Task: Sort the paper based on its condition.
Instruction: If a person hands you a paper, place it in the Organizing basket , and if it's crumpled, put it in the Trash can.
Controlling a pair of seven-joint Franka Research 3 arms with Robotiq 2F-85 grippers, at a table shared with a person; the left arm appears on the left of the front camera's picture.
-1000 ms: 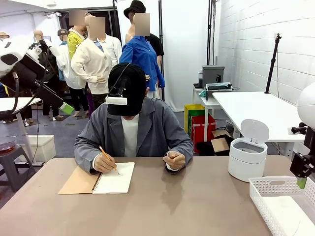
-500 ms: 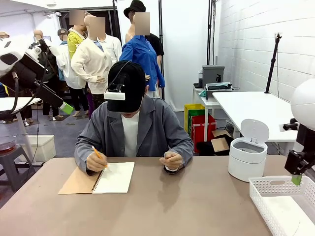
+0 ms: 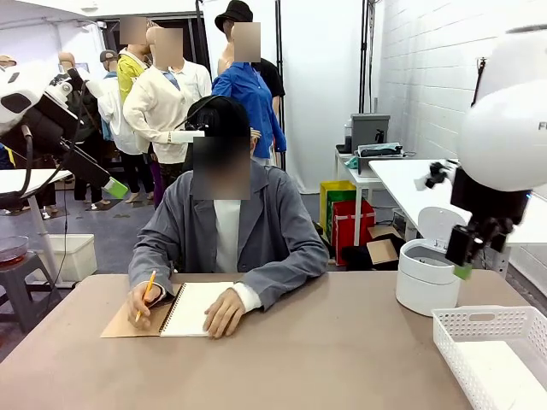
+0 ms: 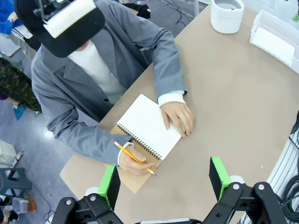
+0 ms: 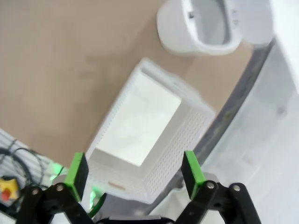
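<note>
I am seeing a bright room in the front view, with soft light coming down from above. The person's arms are throwing faint, fuzzy shadows on the table (image 3: 325, 342). The right arm (image 3: 504, 128), close to the camera, is looking very white. The left wrist view is looking sharp, and the notebook page (image 4: 147, 123) is glowing white. The right wrist view is looking smeary all over: the basket (image 5: 187, 135) and the bin (image 5: 170, 35) are blurring, while the right claw (image 5: 134, 170) is looking a bit clearer.
</note>
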